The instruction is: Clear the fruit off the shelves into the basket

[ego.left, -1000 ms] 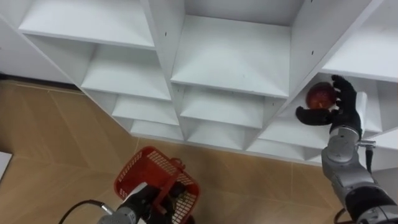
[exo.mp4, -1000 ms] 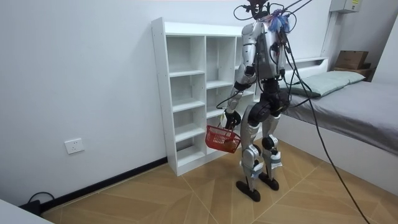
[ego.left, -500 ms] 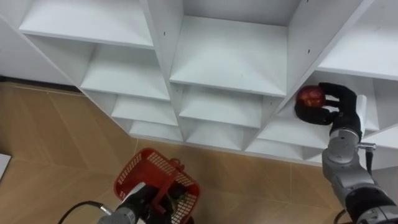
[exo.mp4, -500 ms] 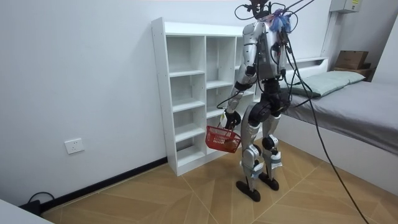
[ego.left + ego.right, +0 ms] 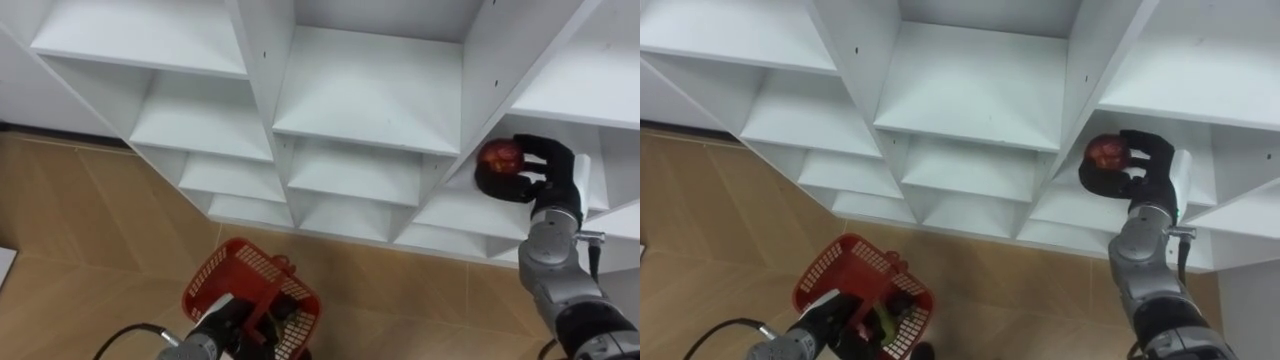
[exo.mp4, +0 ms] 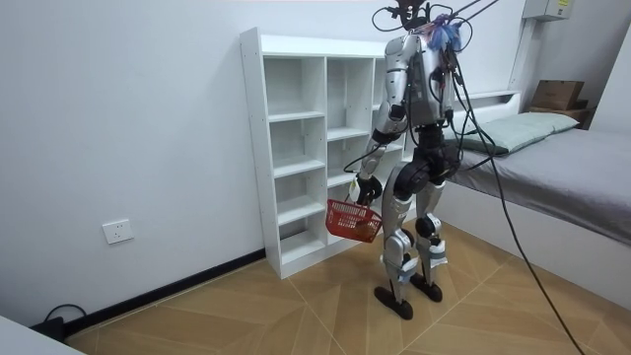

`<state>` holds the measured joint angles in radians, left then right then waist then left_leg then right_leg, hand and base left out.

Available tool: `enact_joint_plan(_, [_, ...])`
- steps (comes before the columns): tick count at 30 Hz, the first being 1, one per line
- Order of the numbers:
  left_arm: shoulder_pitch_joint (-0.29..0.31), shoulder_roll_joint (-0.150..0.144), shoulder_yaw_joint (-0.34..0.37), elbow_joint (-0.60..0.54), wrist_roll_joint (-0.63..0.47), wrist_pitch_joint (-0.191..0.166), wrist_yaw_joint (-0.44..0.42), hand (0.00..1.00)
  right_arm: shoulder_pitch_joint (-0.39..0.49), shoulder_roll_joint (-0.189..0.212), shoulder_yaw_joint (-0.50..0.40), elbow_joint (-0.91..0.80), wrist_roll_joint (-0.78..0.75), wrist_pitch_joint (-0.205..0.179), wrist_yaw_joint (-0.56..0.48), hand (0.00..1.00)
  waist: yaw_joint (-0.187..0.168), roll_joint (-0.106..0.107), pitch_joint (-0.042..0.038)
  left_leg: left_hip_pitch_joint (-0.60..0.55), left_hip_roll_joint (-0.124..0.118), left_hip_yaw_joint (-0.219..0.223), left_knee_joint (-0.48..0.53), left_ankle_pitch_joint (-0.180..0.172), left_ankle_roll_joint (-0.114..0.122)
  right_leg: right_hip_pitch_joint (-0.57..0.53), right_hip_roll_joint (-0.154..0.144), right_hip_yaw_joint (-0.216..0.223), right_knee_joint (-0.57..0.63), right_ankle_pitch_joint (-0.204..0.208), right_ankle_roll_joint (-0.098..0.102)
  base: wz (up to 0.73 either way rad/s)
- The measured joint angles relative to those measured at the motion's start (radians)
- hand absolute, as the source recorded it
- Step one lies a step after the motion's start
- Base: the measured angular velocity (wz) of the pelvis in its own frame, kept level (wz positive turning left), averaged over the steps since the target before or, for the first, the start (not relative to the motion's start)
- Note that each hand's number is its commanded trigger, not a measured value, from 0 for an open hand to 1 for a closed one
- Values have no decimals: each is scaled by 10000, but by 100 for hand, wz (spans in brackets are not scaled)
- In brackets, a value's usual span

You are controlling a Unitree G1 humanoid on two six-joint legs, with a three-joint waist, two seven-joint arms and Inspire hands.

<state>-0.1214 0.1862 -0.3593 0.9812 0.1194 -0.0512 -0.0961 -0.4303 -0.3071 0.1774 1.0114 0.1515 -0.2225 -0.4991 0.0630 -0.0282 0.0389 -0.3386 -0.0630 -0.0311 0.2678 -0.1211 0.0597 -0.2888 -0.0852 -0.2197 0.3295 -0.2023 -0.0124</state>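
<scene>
Low on the left, grips with the left hand (image 5: 222,322) the handle of the red basket (image 5: 240,272), fingers curled round it. Carries the basket above the wood floor (image 5: 90,220), just before the white closet (image 5: 370,90), with a greenish thing (image 5: 883,322) inside, too small to tell what. Faces the closet's open compartments across the middle. Further right, reaches with the right hand (image 5: 548,178) into the right-hand compartment, close beside the divider. Wraps dark fingers and thumb round the red apple (image 5: 498,155), over the shelf board; cannot tell whether touching the board. In the room view, stands upright on both feet before the closet, which is set against the wall. Has the basket hanging at thigh height from the lowered left arm, and a bed (image 6: 552,163) behind, at the room view's right.
</scene>
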Motion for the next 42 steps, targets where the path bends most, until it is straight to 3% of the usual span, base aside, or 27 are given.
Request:
enact_joint_plan(21, [65,1,-49,-17,26,0,15,100,308,55,362,-107,219,36,70,100,-56,14,-30,372,-9,-35,0,-1,0,434,-3,-70,-78,-1,2,0])
enact_joint_plan(26, [141,0,-51,-16,15,-1,-23,100,666,56,370,-115,637,34,231,100,-41,71,-220,831,-8,-17,-155,-2,-1,978,29,-138,-365,32,34,1])
enact_joint_plan(31, [287,16,-42,-283,23,-7,-33,100,783,36,364,-210,826,32,326,100,-80,88,-265,1348,-14,41,-339,-3,1,1445,37,-69,-503,35,45,-4])
enact_joint_plan(36, [684,155,35,-1029,18,-79,-1,100,1210,24,364,-1403,702,17,443,100,-294,77,-289,1764,0,152,-480,-3,0,1774,47,15,-575,18,63,-6])
enact_joint_plan(42, [927,265,455,-1778,-80,-243,32,100,2229,15,345,-2659,698,-80,567,100,-474,17,-311,2268,46,388,-689,-4,2,2199,124,263,-784,50,93,-10])
